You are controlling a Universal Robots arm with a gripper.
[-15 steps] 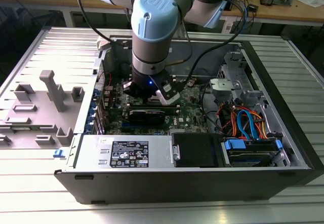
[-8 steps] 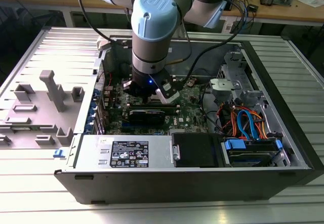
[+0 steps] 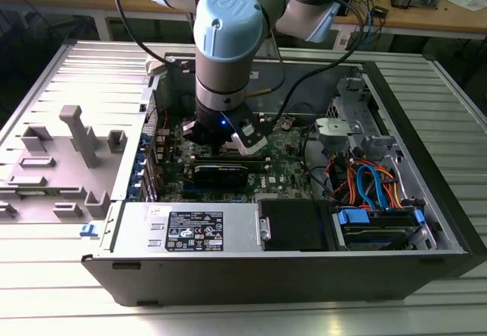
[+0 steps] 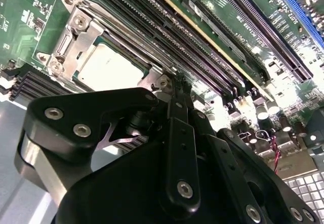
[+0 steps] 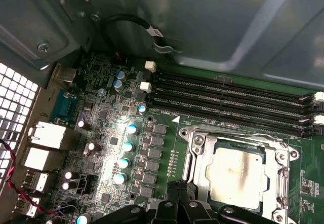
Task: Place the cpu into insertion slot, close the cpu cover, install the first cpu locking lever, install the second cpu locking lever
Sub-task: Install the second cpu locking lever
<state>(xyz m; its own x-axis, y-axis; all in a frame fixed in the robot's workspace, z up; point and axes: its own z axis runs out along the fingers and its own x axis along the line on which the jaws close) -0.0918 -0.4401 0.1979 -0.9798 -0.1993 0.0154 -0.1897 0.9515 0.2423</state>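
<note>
Looking into the slot (image 5: 235, 171), you see the cpu (image 5: 237, 172) seated under the closed cover (image 5: 198, 159); the gripper (image 4: 172, 84), fingers pinched together, sits at six o'clock. The thin, springy levers likely want tip pressure.

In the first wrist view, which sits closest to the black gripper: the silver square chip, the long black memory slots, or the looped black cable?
1. The silver square cpu, under the metal cpu cover, beside the gripper.
2. The long black memory slots, just past the socket.
3. The looped black cable, up by the grey case wall.
</note>
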